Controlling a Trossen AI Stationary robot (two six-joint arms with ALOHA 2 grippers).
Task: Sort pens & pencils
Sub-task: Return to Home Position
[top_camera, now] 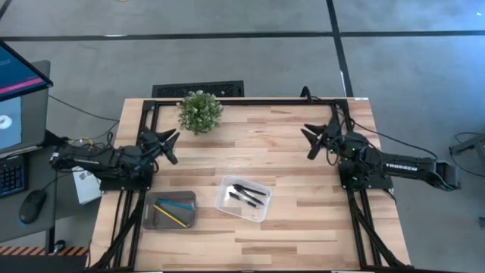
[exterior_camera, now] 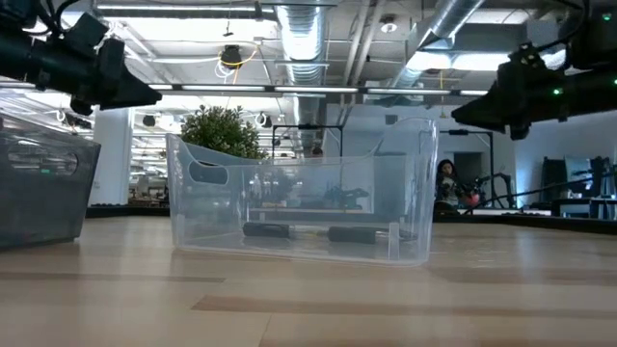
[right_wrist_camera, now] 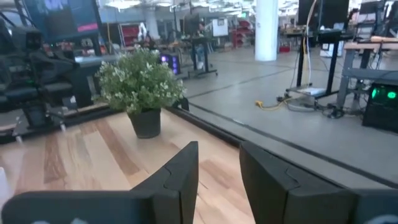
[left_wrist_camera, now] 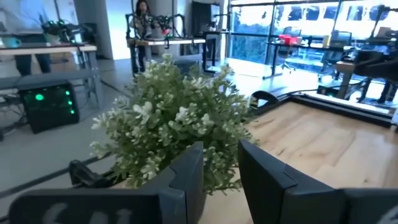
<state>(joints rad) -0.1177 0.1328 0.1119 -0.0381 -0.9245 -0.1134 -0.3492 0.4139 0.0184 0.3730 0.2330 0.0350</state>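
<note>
Wooden worktop (top_camera: 303, 227) runs bare along its near edge, and you find both containers just behind that edge. The dark bin (top_camera: 149, 216) sits on the left arm's side with the pencils (top_camera: 173, 215) in it, one yellow and one light blue, lying uncrossed on its floor. Just beside it, apart and slightly turned, the transparent bin (top_camera: 224, 199) holds the pens (top_camera: 246, 197), a loose heap of black sticks. The low view shows two of them flat on the bottom. No stick shows loose on the wood, so you can judge the sorting done: each kind is kept in its own bin.

Further back, the left tool (top_camera: 174, 147) hangs above its own side of the worktop and the right tool (top_camera: 308, 142) above the opposite side. They are well apart from each other and from the bins, which looks like a parked pose that keeps the middle open. Each has its fingers a narrow gap apart and grips nothing.

Beyond them the plant (top_camera: 200, 111) stands near the far edge, closer to the left arm.
</note>
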